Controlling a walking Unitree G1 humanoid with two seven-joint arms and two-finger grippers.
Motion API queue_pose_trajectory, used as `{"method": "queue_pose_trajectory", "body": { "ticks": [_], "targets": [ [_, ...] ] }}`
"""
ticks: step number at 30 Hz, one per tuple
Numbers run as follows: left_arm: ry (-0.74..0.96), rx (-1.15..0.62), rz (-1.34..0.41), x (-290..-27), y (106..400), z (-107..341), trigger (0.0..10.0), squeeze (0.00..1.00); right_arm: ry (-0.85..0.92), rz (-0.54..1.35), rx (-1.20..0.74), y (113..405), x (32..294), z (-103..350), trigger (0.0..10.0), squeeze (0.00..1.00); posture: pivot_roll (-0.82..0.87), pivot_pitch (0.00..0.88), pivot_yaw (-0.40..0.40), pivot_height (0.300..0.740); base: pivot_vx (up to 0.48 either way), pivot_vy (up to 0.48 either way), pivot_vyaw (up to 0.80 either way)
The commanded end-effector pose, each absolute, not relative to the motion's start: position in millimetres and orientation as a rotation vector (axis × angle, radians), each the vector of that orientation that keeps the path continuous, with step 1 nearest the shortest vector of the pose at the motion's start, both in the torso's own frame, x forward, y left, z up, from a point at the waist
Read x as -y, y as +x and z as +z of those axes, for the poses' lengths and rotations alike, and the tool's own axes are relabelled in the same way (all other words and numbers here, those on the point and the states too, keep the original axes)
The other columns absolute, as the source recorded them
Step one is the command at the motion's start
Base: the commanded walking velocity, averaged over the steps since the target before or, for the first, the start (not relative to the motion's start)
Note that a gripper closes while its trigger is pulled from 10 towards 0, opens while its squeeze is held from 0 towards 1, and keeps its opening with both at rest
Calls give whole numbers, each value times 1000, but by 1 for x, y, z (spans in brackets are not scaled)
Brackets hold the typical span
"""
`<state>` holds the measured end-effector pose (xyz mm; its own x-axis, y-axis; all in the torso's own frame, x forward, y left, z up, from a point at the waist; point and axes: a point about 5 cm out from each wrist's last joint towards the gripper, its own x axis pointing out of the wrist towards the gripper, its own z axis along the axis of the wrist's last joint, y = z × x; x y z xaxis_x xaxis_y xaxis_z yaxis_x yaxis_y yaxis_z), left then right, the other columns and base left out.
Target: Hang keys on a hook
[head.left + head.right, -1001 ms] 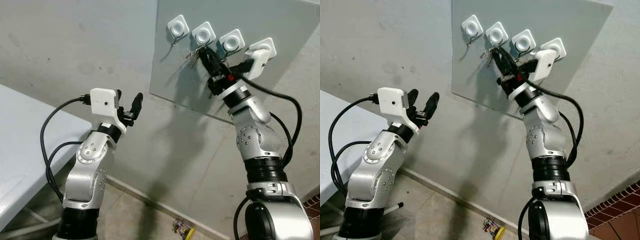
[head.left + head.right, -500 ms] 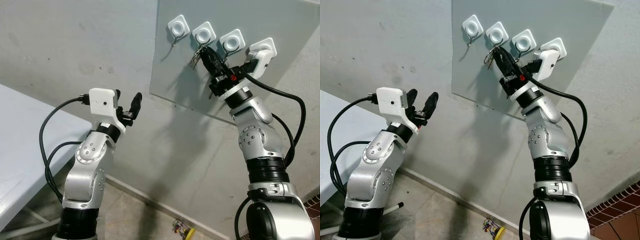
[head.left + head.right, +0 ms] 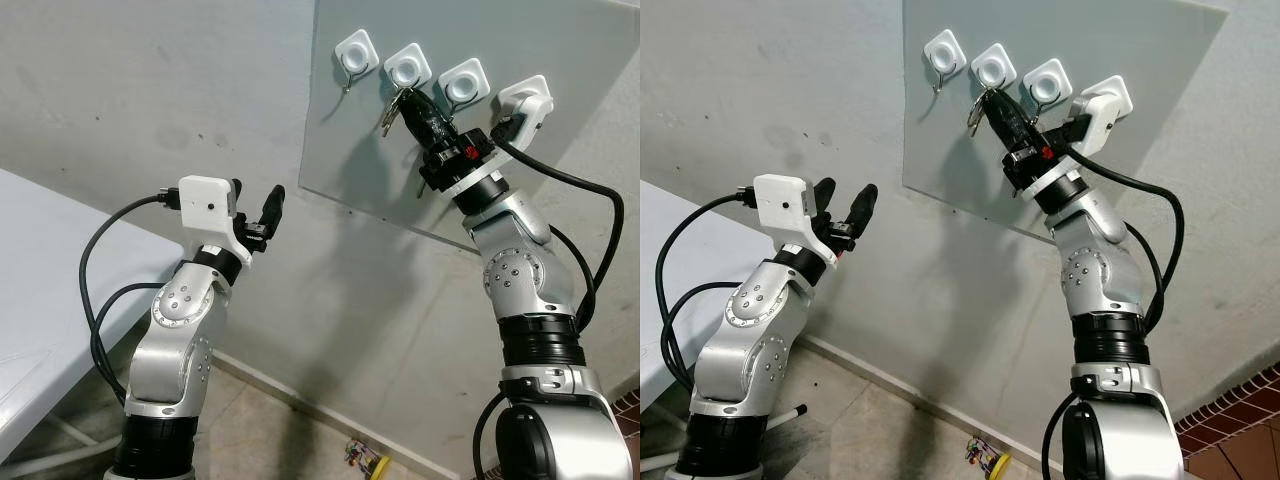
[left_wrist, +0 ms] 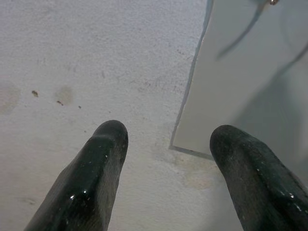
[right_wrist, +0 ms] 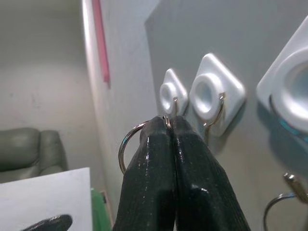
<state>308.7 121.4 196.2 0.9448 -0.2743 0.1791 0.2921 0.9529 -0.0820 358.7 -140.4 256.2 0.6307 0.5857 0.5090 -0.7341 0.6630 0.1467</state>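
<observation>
A grey board [image 3: 560, 150] on the wall carries several white square hook mounts in a row. My right gripper [image 3: 405, 97] reaches up to the second mount [image 3: 407, 68] from the left, shut on a key ring [image 5: 124, 149]. The keys [image 3: 388, 118] dangle just below that mount. In the right wrist view the shut fingertips [image 5: 168, 121] hold the ring close beside the mount's wire hook [image 5: 217, 113], and I cannot tell if they touch. My left gripper [image 3: 257, 197] is raised at chest height, left of the board, open and empty, pointing at the bare wall [image 4: 72, 57].
A white table [image 3: 40, 290] stands at my left. A small colourful object [image 3: 365, 458] lies on the floor by the wall base. Red brick tiling [image 3: 1230, 440] shows at the lower right. A grey-green armchair [image 5: 29, 149] appears in the right wrist view.
My right gripper has risen and moved in toward the second hook mount, carrying the keys with it. The left arm has stayed still.
</observation>
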Motion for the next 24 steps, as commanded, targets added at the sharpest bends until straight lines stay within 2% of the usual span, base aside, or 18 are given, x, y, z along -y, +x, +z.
{"method": "queue_pose_trajectory", "body": {
  "ticks": [1,15,24],
  "targets": [
    [-107,191,-302,-120,309,203,10000,0,346,786,463,355,145,260,10000,0,-70,0,-94,740,0,0,0],
    [-107,194,-314,-118,308,204,10000,0,363,819,477,351,145,264,10000,0,-74,0,-91,740,0,0,0],
    [-52,208,-400,-103,304,208,10000,0,378,822,502,352,142,272,10000,0,-69,0,-94,740,0,0,0]
  ]
}}
